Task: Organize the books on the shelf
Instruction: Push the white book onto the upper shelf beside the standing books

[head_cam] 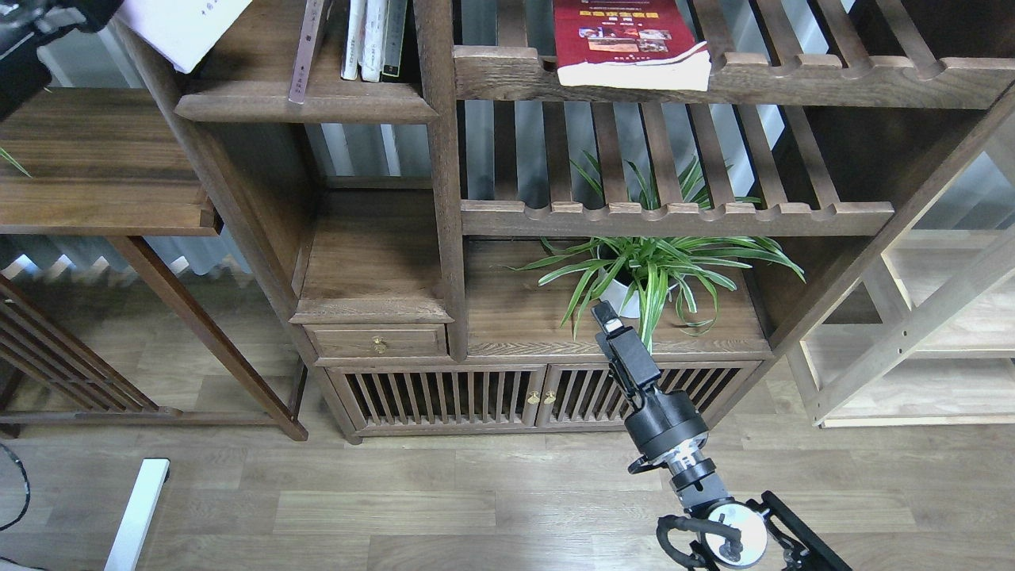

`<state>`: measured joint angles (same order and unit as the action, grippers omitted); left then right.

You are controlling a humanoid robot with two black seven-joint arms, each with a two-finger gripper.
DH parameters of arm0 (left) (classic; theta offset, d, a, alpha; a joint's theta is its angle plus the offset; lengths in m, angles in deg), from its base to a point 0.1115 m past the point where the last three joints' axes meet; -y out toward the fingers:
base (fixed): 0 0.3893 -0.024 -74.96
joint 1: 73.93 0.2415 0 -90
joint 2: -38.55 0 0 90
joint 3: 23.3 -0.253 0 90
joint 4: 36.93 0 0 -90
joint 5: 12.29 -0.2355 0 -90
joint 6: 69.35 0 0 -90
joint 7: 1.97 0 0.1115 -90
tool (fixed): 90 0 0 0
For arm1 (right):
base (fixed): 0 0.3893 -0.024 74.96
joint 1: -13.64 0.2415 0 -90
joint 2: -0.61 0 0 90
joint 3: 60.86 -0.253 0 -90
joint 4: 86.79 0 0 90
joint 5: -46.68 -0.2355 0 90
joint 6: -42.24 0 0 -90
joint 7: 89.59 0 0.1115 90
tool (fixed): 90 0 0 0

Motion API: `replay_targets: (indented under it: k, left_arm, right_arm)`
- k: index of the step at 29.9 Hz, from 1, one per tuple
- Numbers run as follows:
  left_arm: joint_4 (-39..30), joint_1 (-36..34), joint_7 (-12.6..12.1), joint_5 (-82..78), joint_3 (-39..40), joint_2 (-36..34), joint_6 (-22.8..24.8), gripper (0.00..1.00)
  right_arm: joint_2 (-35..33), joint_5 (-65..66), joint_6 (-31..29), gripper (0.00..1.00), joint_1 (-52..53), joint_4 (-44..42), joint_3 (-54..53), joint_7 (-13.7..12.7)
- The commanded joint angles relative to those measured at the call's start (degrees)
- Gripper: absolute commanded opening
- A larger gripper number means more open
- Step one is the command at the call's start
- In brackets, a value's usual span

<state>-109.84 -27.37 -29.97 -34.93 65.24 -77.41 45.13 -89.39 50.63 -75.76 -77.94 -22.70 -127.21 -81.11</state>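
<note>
- Head view, top left: our left pincer (47, 24) enters at the corner, dark and mostly cut off by the frame, so we cannot tell how its fingers stand. A white book (186, 28) sits tilted right beside it, its corner hanging over the shelf's left end. It looks carried by that arm, though the grip itself is hidden.
- The shelf (305, 103) is the solid board with the moulded front edge, upper left of centre. Several pale books (369, 40) stand upright at its right end against the post, presumably so they cannot topple. A thin maroon book (308, 51) leans apart from them, to their left.
- The bare stretch of board left of the leaning book is, we judge, where the white book is meant to go.
- The red book (622, 40) lies flat on the slatted rack to the right, its pages overhanging the front rail. It is not on the shelf yet.
- Our right pincer (607, 317) rises low in the middle, in front of the plant (646, 266), holding nothing. It is seen end-on, so we cannot tell its opening. It is well away from the books, likely waiting its turn.
</note>
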Motion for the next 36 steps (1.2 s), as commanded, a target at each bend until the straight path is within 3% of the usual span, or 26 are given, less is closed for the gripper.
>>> replay_targets:
  k: [1,7,20,29,36]
  left_arm:
    - [0.0,-1.5,0.0,0.1,-3.8,-1.5,-5.3,0.07]
    - [0.8,-6.7,0.0,0.1,-10.4,-4.2,-12.1,0.13]
    - [4.6,-13.8,0.0,0.0,-18.5,-4.5,-13.9,0.04]
    - [4.7,-17.8,0.0,-0.6,-22.7,-3.4,-25.5,0.05]
    - [4.5,-19.3,0.0,-0.5,-25.5,-3.2,-31.3,0.06]
  right_arm:
    - [0.0,-0.1,0.0,0.98,0.0,0.3,0.1,0.1]
    - [0.0,-0.1,0.0,0.98,0.1,0.8,0.1,0.1]
    - [0.0,-0.4,0.0,0.98,0.2,2.3,0.0,0.2]
    - [0.0,-1.7,0.0,0.98,0.2,2.6,0.1,0.2]
    - [0.0,-2.4,0.0,0.98,0.4,2.6,0.1,0.2]
